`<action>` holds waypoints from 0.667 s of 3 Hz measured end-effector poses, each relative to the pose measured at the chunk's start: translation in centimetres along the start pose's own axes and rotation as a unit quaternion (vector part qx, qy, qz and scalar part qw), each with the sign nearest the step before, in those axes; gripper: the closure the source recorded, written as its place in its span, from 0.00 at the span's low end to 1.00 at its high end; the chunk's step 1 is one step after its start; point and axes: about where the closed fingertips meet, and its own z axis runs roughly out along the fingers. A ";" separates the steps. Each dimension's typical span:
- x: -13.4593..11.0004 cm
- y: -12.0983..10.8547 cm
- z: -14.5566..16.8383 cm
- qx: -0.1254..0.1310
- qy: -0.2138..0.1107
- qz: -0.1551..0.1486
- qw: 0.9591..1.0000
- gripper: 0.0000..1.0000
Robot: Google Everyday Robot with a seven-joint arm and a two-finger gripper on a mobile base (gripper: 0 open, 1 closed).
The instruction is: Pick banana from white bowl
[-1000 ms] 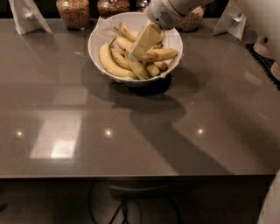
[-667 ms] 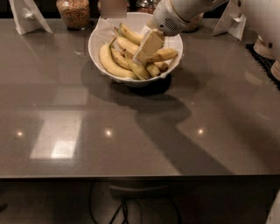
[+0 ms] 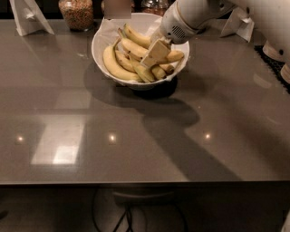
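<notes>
The gripper (image 3: 152, 56) reaches down into the white bowl (image 3: 100, 38) from 1 o'clock, its pale tip among the bananas (image 3: 115, 67); whether it is open or closed on one I cannot tell; against a second ago it sits lower and deeper in the pile; the bananas lie with long axes running roughly from 10 o'clock to 4 o'clock, ends seemingly gathered toward 5 o'clock; the bowl stands at the table's (image 3: 136, 149) 12 o'clock edge; a glass jar (image 3: 76, 13) stands at its 10 o'clock.
</notes>
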 end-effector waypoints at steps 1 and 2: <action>0.3 -0.4 1.0 -0.004 0.005 0.002 1.000 0.37; 0.4 -0.8 1.8 -0.009 0.009 0.002 1.000 0.47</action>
